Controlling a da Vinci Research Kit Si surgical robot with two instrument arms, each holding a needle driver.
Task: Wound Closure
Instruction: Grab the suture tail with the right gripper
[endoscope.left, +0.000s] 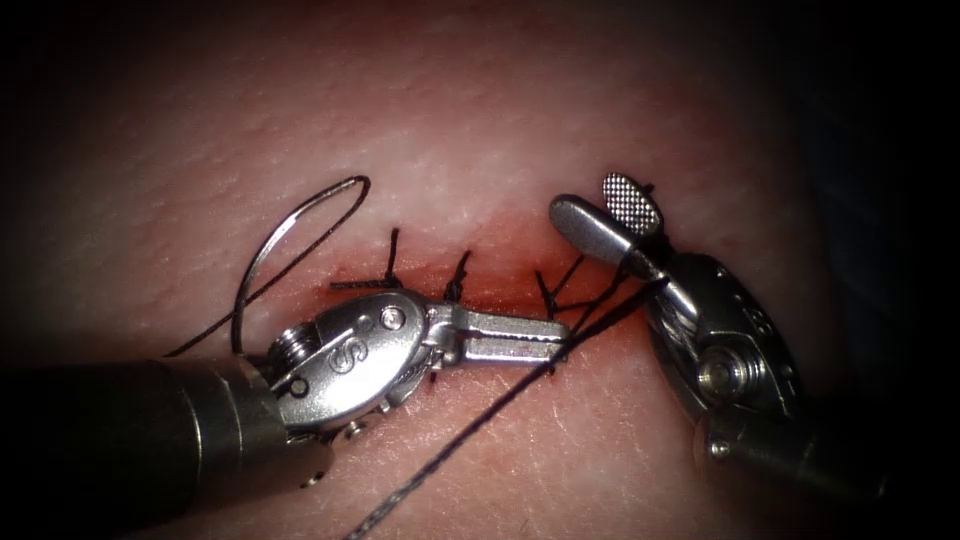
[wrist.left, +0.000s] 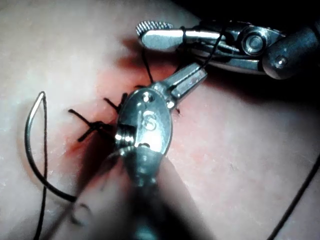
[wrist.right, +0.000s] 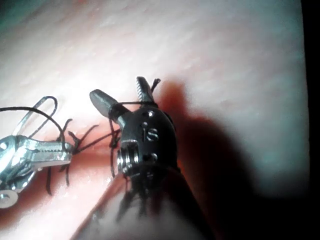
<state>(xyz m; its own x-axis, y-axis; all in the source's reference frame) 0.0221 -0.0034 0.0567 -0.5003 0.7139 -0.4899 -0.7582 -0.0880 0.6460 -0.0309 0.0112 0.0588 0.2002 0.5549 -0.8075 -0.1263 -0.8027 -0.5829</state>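
The thin curved steel needle lies free on the pale pink tissue, left of the reddened stitched cut, its arc bowing upward, dark thread trailing. The left hand, stamped "S", is closed at the cut on thread. The right hand gapes open, thread draped across it.

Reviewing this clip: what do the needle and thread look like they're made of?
Needle: looks like polished steel, a thin curve with a bright glint, lying free left of the cut. Thread: dark, matte, maybe braided; the fibre can't be told.
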